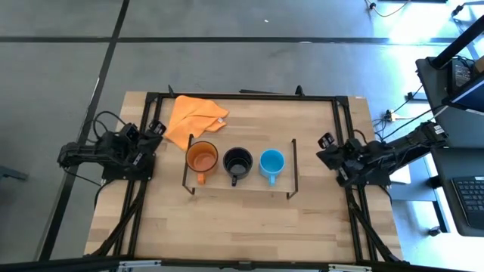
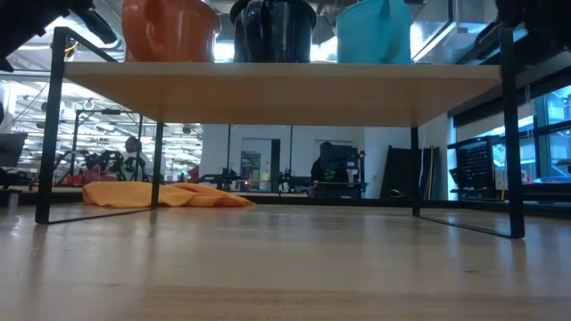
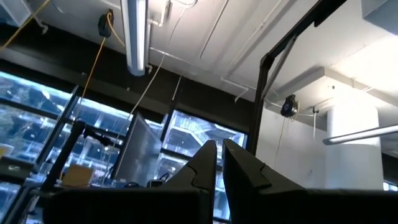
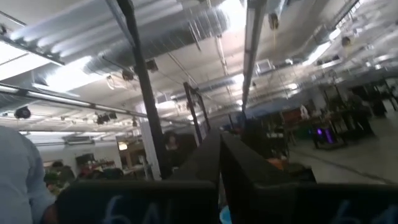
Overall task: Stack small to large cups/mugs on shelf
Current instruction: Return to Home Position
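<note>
The left gripper (image 3: 219, 144) sits folded at the left edge of the wooden table (image 1: 227, 227), fingers nearly together and empty. On the low light-wood shelf with black metal end frames (image 1: 249, 183) stand the large orange mug (image 1: 202, 158), the mid-sized black mug (image 1: 237, 161) and the small light-blue mug (image 1: 271, 162), side by side. The right gripper (image 4: 219, 137) is parked at the right edge, narrow and empty. Placing looks done. I judge homing is in hand, and it calls only for both arms resting clear of the shelf.

shelf (image 1: 246, 189): showing matt wood, black metal frame
orange mug (image 1: 202, 157), black mug (image 1: 237, 161), blue mug (image 1: 271, 162): looking glossy, perhaps ceramic
</note>
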`<state>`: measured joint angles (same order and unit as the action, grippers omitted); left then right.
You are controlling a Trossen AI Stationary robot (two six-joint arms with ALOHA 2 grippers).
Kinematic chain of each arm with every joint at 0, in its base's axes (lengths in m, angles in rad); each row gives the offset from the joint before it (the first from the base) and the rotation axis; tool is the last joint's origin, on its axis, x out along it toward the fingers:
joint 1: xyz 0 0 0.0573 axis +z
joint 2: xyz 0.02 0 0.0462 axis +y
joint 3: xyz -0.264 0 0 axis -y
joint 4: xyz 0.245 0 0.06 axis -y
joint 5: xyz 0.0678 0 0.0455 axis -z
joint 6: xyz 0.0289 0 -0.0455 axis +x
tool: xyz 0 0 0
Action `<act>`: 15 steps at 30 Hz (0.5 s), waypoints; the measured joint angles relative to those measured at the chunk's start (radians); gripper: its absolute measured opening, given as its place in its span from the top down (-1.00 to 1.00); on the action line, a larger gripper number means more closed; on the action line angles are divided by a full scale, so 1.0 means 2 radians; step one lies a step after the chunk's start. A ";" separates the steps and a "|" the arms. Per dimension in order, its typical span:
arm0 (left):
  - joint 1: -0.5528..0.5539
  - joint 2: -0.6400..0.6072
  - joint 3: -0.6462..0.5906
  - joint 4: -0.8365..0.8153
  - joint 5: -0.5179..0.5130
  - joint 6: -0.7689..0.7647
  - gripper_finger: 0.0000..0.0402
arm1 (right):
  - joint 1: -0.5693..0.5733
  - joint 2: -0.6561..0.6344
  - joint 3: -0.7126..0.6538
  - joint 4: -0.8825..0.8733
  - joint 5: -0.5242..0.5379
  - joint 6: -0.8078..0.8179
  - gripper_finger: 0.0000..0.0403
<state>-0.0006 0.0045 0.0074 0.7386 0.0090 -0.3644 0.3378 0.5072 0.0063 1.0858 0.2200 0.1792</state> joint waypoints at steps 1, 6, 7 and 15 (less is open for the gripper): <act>0.000 0.000 0.000 -0.003 0.000 0.000 0.90 | 0.000 0.000 0.000 -0.010 0.006 0.006 0.93; 0.000 0.000 0.000 -0.007 0.000 0.027 0.90 | 0.000 -0.005 0.000 -0.057 0.026 0.021 0.93; 0.000 0.000 0.000 -0.007 0.000 0.036 0.90 | 0.000 -0.008 0.000 -0.067 0.025 0.024 0.93; 0.000 0.000 0.000 -0.012 0.000 0.066 0.90 | 0.000 -0.078 0.000 -0.145 0.025 0.039 0.93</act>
<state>-0.0002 0.0044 0.0074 0.7147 0.0090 -0.2332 0.3374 0.3521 0.0067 0.7948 0.2708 0.2573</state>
